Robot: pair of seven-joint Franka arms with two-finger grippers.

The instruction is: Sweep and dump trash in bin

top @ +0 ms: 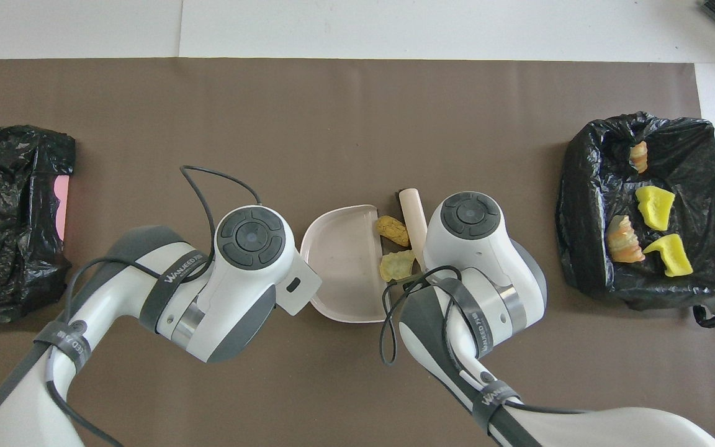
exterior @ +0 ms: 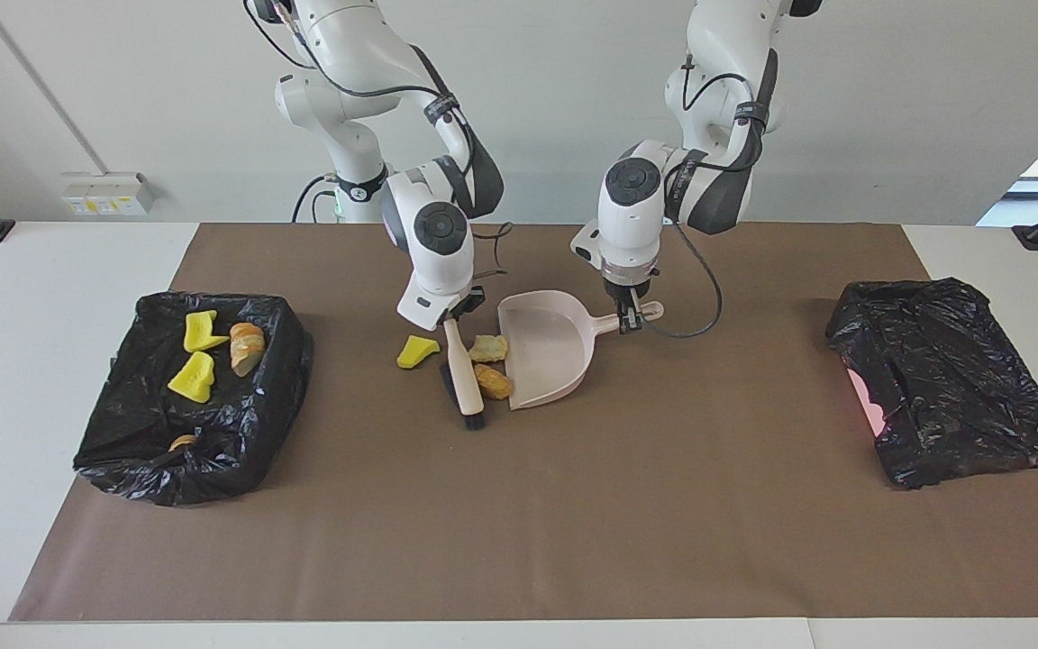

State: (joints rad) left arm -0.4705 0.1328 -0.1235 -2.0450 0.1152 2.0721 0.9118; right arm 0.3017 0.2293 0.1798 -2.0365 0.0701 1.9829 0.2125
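Two scraps, a pale yellow sponge chunk point(exterior: 488, 347) and a brown bread lump point(exterior: 493, 381), lie wedged between the pale pink dustpan's point(exterior: 544, 356) open lip and the pale pink, black-bristled brush point(exterior: 461, 377), at about five o'clock from the right gripper point(exterior: 449, 317). That gripper is clenched on the brush handle. The left gripper point(exterior: 629, 317) grips the dustpan's handle. A bright yellow sponge wedge point(exterior: 415, 351) sits at nine o'clock of the brush. Other scraps lie in the black-lined bin point(exterior: 190, 397).
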